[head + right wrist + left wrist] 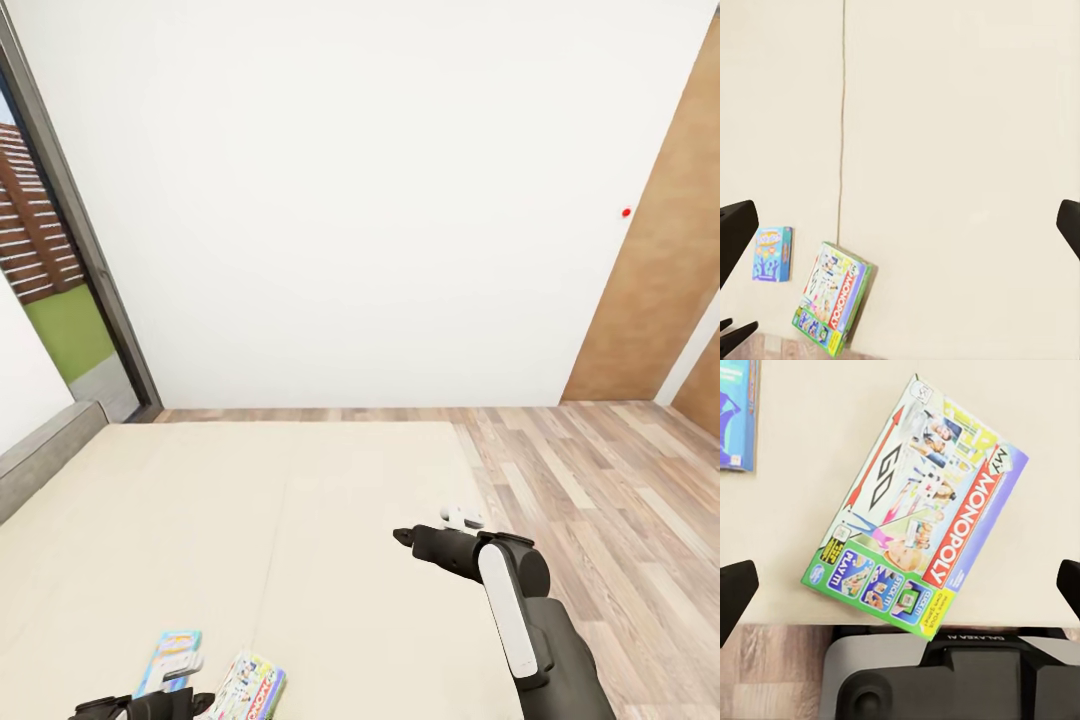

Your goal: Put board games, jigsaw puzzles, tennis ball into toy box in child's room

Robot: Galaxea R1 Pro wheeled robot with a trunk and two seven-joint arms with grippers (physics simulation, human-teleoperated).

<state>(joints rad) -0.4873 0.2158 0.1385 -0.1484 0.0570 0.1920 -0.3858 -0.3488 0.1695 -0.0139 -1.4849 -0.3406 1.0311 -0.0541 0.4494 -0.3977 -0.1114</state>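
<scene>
- Beige mattress of the bed (250, 520) spreads under both arms, with the wood plank floor (600, 480) off to the right arm's side and a white wall (380, 200) ahead
- The Monopoly box (919, 506), white with a green edge and red logo, lies flat on the mattress straight beneath the left pincer (900, 589), between its two dark fingertips (735, 592), near the mattress edge closest to the robot
- The left pincer stands wide apart, fingertips at either side of the wrist view, touching nothing
- The small blue game box (772, 255) lies just beside the Monopoly box, apart from it, outside the left pincer's span
- The right pincer (900, 232) hangs over bare mattress, well apart from both boxes; its jaws are spread wide and hold nothing
- In the head view the right arm (510, 600) reaches forward over the mattress's right edge, and both boxes sit by the left pincer at the bottom of the frame
</scene>
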